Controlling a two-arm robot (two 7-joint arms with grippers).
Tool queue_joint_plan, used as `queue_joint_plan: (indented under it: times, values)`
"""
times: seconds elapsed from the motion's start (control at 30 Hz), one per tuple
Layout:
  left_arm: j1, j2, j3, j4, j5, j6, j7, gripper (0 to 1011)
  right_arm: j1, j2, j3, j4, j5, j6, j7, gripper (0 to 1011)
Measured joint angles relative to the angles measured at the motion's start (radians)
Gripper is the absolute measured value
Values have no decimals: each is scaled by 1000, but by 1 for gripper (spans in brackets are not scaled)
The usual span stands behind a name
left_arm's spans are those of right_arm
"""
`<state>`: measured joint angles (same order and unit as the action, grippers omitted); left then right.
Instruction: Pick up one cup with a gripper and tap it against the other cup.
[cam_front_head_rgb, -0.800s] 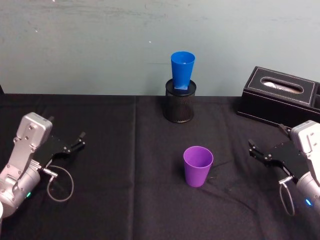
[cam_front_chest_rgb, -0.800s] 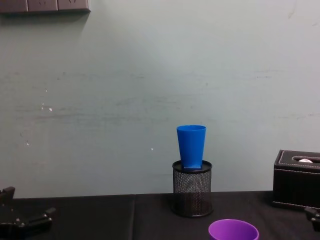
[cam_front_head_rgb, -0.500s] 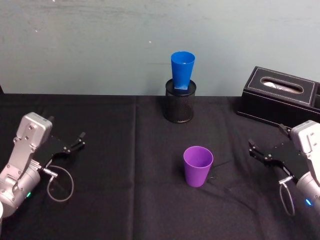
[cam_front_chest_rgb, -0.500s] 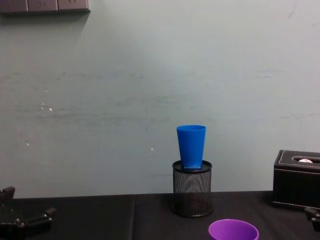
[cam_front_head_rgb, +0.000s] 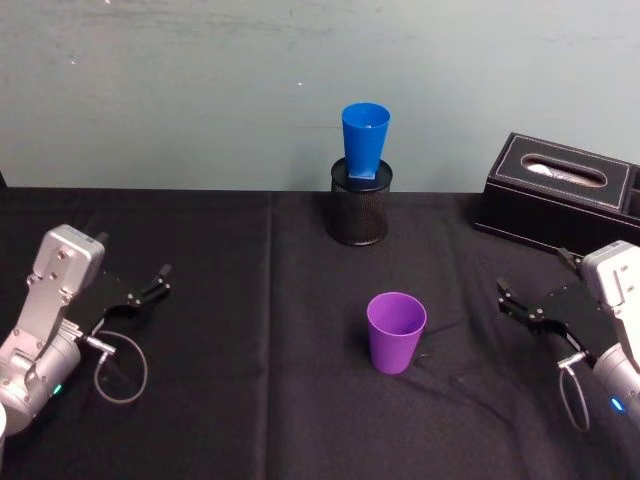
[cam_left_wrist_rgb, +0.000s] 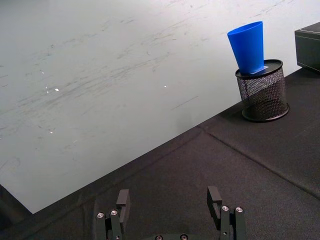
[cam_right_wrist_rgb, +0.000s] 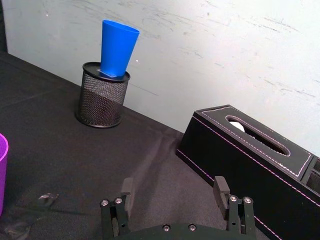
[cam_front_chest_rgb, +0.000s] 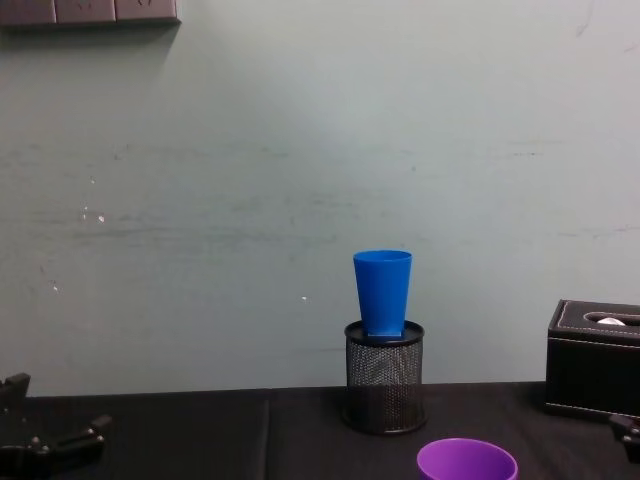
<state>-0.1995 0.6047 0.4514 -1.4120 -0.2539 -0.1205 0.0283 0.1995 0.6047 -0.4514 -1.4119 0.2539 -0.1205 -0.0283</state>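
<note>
The purple cup (cam_front_head_rgb: 396, 332) stands upright on the black cloth near the table's middle; its rim (cam_front_chest_rgb: 467, 461) shows low in the chest view. The blue cup (cam_front_head_rgb: 364, 140) stands upright on the flat top of a black mesh pen holder (cam_front_head_rgb: 360, 209) at the back centre, and it also appears as the blue cup (cam_left_wrist_rgb: 248, 46) and the blue cup (cam_right_wrist_rgb: 117, 48) in the wrist views. My right gripper (cam_front_head_rgb: 507, 301) rests open at the right, well to the right of the purple cup. My left gripper (cam_front_head_rgb: 158, 280) rests open at the far left.
A black tissue box (cam_front_head_rgb: 558, 188) sits at the back right, beyond my right gripper. A grey-green wall (cam_front_head_rgb: 200, 90) closes the back of the table. A loop of cable (cam_front_head_rgb: 120, 368) hangs by my left wrist.
</note>
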Motion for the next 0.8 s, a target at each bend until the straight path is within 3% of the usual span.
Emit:
queue_joint_plan:
  times: [0.8]
  values:
    - [0,0,0,0,0,0,0,1011,0,0,0,0,0,0,0,1003]
